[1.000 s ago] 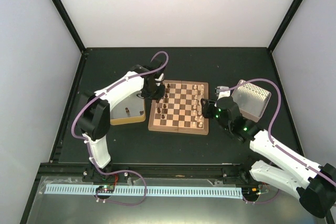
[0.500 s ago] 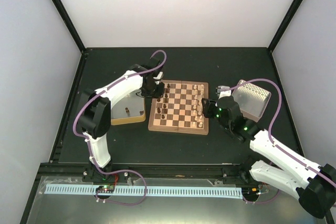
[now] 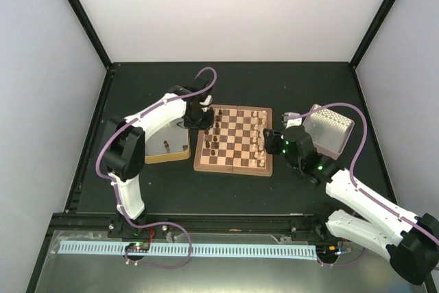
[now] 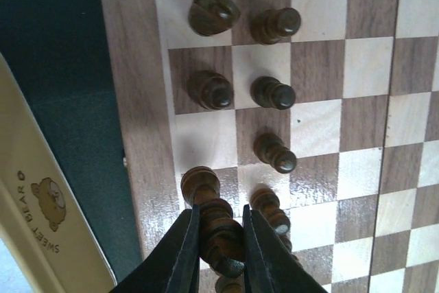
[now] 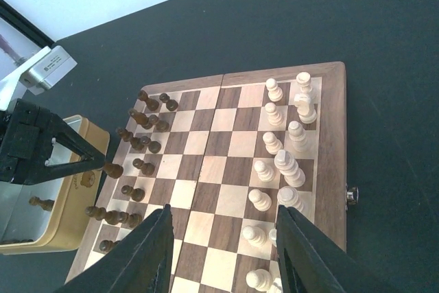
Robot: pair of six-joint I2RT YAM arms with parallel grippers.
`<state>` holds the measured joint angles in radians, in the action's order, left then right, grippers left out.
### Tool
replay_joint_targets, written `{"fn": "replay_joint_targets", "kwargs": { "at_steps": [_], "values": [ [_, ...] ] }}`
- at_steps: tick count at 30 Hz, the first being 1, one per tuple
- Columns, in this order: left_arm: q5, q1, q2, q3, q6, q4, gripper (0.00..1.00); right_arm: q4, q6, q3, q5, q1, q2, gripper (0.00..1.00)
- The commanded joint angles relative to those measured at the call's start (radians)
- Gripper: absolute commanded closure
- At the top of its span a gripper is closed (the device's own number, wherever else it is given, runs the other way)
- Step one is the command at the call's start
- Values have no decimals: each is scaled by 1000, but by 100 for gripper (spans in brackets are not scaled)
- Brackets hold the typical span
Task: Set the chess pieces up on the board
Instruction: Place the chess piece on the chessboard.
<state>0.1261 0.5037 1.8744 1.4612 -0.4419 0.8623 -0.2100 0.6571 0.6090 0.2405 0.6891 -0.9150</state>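
The left tool [image 4: 219,219] was clenched on a dark brown chessman [image 4: 217,235] at the outer file of the chessboard [image 4: 134,101] beside the yellow tin [image 4: 41,204], while the right tool [image 5: 225,228] hung half open and empty above the cream chessmen [image 5: 285,162].

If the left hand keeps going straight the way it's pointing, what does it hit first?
The board. The left hand grips a dark piece and points down at a square by the border; the piece would touch there first, though its height is unclear.
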Motion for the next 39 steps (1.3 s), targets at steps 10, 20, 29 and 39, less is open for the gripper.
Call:
{"fn": "replay_joint_targets", "kwargs": {
  "at_steps": [10,20,29,39],
  "values": [
    [93,-21,-18,-35,18,-35,90,9,23,-9,-15,-5,2,57],
    [86,-20,-2,-40,29,4,89,9,29,-11,-18,-6,0,57],
    [92,-19,-8,-49,47,29,87,16,30,-8,-24,-6,-14,57],
    [143,-19,5,-53,58,17,82,19,33,-7,-29,-6,-25,57]
  ]
}}
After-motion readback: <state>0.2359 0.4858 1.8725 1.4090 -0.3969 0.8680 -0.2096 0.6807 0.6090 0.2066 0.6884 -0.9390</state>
